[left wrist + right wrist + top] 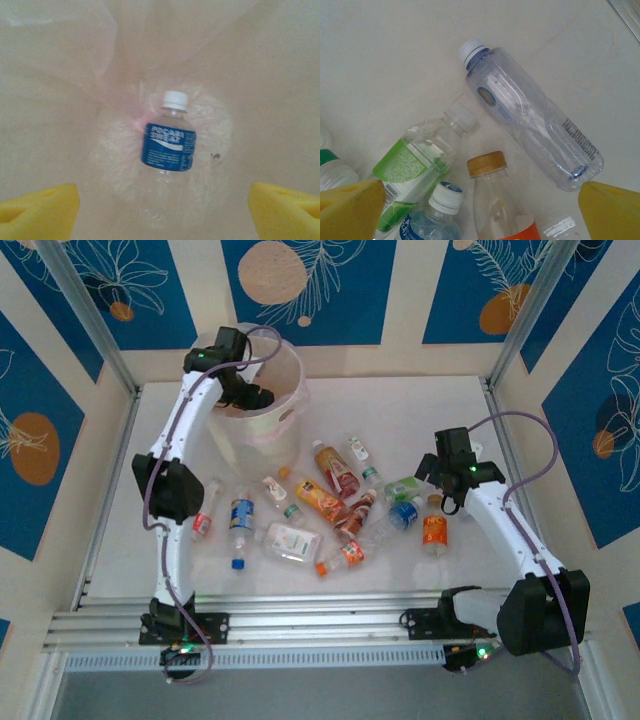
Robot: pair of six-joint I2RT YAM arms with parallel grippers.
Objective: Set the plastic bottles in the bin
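while the left claw (257,398) hangs over the mouth of the bin (288,368), its two yellow pads (42,210) stand wide apart and nothing is between them. straight under this claw, down on the pinkish bag at the bottom of the bin, lies one bottle with a blue label (169,145), its white cap pointing away from the pads. the other plastic bottles (320,505) lie in a heap on the table (430,405), well apart from the left claw and just beside the right claw (447,502). the right claw is wide open too, and its yellow pads (612,210) hold nothing. under it, out past the pads, a clear bottle with a white cap (530,135) lies on its side. close to one pad lies a bottle with a green label (415,165). between the pads are a bottle with a gold cap (495,200) and an orange label, and, beside it, a bottle with a blue and white cap (437,215).
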